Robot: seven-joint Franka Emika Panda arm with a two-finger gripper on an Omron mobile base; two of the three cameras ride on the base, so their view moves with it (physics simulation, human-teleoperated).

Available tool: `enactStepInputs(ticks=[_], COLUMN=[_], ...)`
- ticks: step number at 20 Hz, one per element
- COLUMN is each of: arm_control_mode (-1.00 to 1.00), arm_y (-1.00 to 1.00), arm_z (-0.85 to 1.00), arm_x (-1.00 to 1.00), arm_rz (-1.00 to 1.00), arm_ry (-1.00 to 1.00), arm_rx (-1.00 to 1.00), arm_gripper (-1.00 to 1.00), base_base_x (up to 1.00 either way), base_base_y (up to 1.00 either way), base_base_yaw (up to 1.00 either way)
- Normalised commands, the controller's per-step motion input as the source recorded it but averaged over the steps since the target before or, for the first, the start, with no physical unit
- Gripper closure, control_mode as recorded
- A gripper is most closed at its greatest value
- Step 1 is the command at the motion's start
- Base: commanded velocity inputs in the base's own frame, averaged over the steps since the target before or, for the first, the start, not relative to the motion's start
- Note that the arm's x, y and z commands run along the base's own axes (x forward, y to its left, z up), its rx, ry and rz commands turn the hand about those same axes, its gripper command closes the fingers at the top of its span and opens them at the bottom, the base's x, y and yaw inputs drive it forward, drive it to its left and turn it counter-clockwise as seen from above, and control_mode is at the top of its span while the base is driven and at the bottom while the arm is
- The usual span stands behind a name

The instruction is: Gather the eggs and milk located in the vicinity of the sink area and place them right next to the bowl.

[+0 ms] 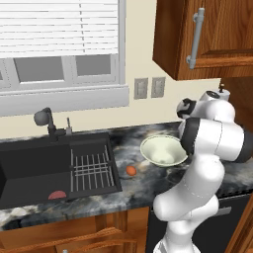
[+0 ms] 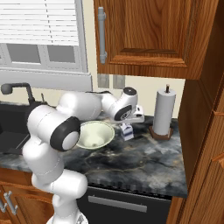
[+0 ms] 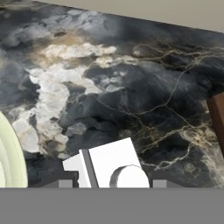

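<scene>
The white two-finger hand (image 2: pixel 127 125) is open above the small white boxy milk carton with a bluish patch (image 2: pixel 127 131), at the dark marbled stone table (image 2: pixel 144 162), at three o'clock from the large round pale greenish-white bowl (image 2: pixel 94 134). The small orange-brown egg (image 1: pixel 131 170) lies on the table between the black sunken sink with its wire rack (image 1: pixel 29 170) and the bowl, at the bowl's eight o'clock.

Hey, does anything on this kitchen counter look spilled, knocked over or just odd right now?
Nothing is spilled or broken. The small white milk carton sits under the open claw right of the pale green bowl. One oddity: a small orange-brown egg lies loose on the dark marble counter by the black sink, where it might roll.
</scene>
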Motion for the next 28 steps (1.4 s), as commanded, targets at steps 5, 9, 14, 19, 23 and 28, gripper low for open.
enactStepInputs(ticks=[5, 9, 14, 19, 23, 28], arm_control_mode=[-1.0, -1.0, -1.0, -1.0, -1.0, -1.0], arm_y=[0.17, 0.19, 0.09, 0.04, 0.0, 0.0], arm_z=[0.0, 0.0, 0.0, 0.0, 0.0, 0.0], arm_x=[-0.13, -0.12, -0.02, 0.0, 0.0, 0.0], arm_rz=[0.0, 0.0, 0.0, 0.0, 0.0, 0.0], arm_ry=[0.0, 0.0, 0.0, 0.0, 0.0, 0.0], arm_rx=[0.0, 0.0, 0.0, 0.0, 0.0, 0.0], arm_gripper=[1.0, 1.0, 1.0, 1.0, 1.0, 1.0], base_base_x=[0.0, 0.0, 0.0, 0.0, 0.0, 0.0], base_base_y=[0.0, 0.0, 0.0, 0.0, 0.0, 0.0], base_base_yaw=[0.0, 0.0, 0.0, 0.0, 0.0, 0.0])
